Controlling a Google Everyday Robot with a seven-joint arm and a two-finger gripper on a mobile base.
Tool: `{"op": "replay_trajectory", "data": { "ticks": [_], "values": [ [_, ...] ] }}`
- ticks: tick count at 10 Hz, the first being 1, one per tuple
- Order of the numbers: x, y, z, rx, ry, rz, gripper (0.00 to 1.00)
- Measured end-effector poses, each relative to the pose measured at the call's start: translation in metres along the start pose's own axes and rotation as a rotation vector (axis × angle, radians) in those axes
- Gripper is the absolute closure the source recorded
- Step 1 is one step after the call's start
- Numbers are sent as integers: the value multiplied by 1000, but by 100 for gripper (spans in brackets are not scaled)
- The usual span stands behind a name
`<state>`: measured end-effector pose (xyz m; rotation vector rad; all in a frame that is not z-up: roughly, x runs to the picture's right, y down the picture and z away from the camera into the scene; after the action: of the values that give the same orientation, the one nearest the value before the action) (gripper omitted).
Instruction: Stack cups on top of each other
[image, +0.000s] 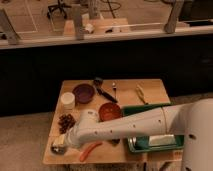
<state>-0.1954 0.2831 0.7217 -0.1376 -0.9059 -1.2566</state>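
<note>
The shiny silver cup (57, 148) stands at the table's front left corner. The short white cup (67, 100) stands upright at the left edge, further back, next to the purple bowl (83, 93). My white arm reaches across the table from the right. My gripper (64, 143) is at its lower left end, right at the silver cup and partly covering it. The arm's wrist hides the gripper's tip, so I cannot tell whether it touches the cup, but it is open and does not hold it.
A reddish-brown bowl (109, 110) sits mid-table beside the arm. A dark cluster of fruit (65, 122) lies between the two cups. An orange carrot (90, 150) lies at the front edge. A green tray (150, 142) is at the right. A black brush (103, 88), spoon and yellow item lie at the back.
</note>
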Motion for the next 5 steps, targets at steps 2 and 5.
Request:
{"op": "replay_trajectory", "data": {
  "ticks": [2, 5],
  "values": [
    [2, 1, -1, 1, 2, 3, 20],
    [3, 1, -1, -1, 5, 5, 20]
  ]
}}
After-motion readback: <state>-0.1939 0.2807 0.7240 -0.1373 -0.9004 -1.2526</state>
